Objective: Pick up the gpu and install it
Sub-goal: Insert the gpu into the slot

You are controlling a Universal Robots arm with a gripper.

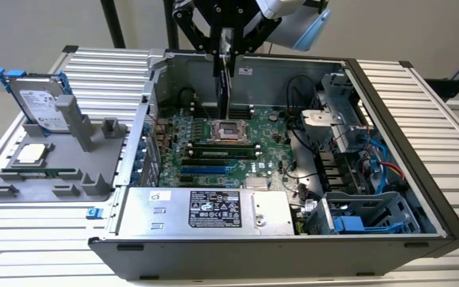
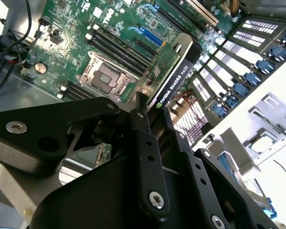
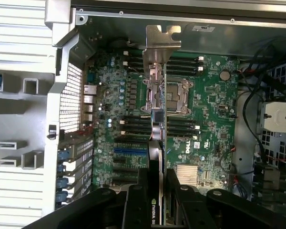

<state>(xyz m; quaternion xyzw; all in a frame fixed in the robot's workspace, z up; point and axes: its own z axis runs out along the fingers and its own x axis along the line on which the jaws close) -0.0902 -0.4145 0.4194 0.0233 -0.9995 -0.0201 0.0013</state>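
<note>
A slatted metal bench (image 1: 425, 89) carries an open computer case (image 1: 253, 257) lying on its side, with its interior facing up. On the exterior view's left, just beside the case, sits a grey holder (image 1: 94, 179). A silver hard drive (image 1: 42, 101) in a blue frame stands upright in it, and a square processor chip (image 1: 31, 153) lies flat in front of the drive.

A green motherboard (image 1: 274, 158) covers the case floor and appears in both wrist views (image 3: 209, 109) (image 2: 71, 28). At the near wall in the exterior view, a silver power supply (image 1: 205, 209) with a black label rests beside the board.

The gpu (image 1: 225, 78) hangs over the motherboard, held on edge with its long side running down from the pincer (image 1: 226, 51). Its lower end is above the area just behind the processor socket (image 1: 231, 128), and it is not seated in any slot. In the first wrist view the card (image 3: 157, 124) is seen edge-on, with its silver bracket (image 3: 159, 47) at the end away from the pincer (image 3: 155, 183). In the second wrist view the black shroud (image 2: 174, 83) faces the camera.

The pincer (image 2: 152, 112) is narrow, with its 2 black fingers (image 2: 145, 138) clamped on opposite faces of the gpu. The blue expansion slots (image 3: 131, 150) lie between the socket (image 3: 174, 98) and the power supply end.
</note>
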